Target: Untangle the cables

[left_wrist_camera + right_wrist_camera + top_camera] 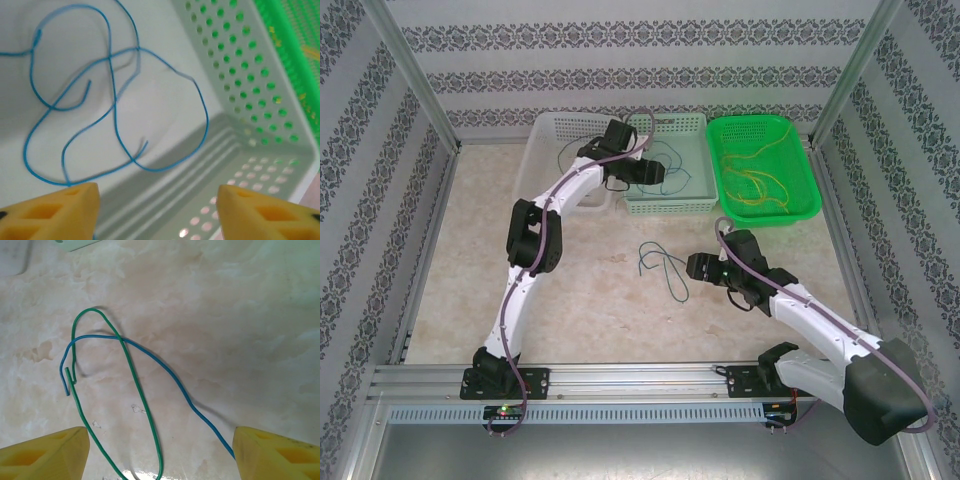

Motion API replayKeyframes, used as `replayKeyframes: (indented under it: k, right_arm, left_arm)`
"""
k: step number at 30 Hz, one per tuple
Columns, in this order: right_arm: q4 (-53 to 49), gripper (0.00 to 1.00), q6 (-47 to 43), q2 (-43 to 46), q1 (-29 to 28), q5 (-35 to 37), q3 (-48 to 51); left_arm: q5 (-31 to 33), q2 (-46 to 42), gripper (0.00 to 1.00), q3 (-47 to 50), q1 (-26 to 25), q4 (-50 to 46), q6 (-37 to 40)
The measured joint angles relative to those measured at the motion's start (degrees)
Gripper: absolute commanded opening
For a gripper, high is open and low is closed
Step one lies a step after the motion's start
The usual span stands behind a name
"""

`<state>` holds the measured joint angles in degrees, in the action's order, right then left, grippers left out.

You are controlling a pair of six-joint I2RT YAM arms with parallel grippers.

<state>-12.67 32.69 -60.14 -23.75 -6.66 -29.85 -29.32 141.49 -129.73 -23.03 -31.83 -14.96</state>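
While the left arm is stretched far across the table (580, 290), the left gripper (638, 170) (157, 192) is held over the pale green basket (670, 207) (235, 75), jaws wide apart and empty above a looped blue cable (114, 102) on the basket floor. The right arm is bent leftward, low and near; the right gripper (698, 265) (161, 432) is spread wide, nothing gripped, above a green cable (134, 380) crossed by a second blue cable (165, 371). Yellow cables (755, 175) are piled in the bright green basket (765, 215), far right.

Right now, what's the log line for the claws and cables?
left claw open over pale basket, blue cable inside | right claw open above table, green cable crossing second blue cable | yellow cables in green basket
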Motion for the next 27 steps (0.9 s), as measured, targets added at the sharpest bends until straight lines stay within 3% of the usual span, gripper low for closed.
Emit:
replayKeyframes:
  k: [5, 10, 17, 27]
  right_arm:
    - [-1.3, 0.68, -0.3, -1.0, 1.2, 0.2, -0.2]
    - [-3.2, 0.65, -1.3, -5.1, 0.8, 0.0, -1.9]
    - [-1.9, 0.63, -2.9, -6.7, -4.7, -0.6, -3.5]
    - [-0.3, 0.63, -4.8, -13.6, -13.1, -1.5, -4.5]
  left_arm:
    - [2.6, -3.5, 1.0, 3.2, -1.4, -0.9, 0.2]
    - [3.9, -12.2, 1.0, 10.9, -2.2, 0.2, 0.3]
    - [4.1, -22.0, 1.0, 15.4, -3.3, 4.3, -0.1]
    - [7.0, -38.4, 1.0, 40.7, -3.5, 15.1, -3.8]
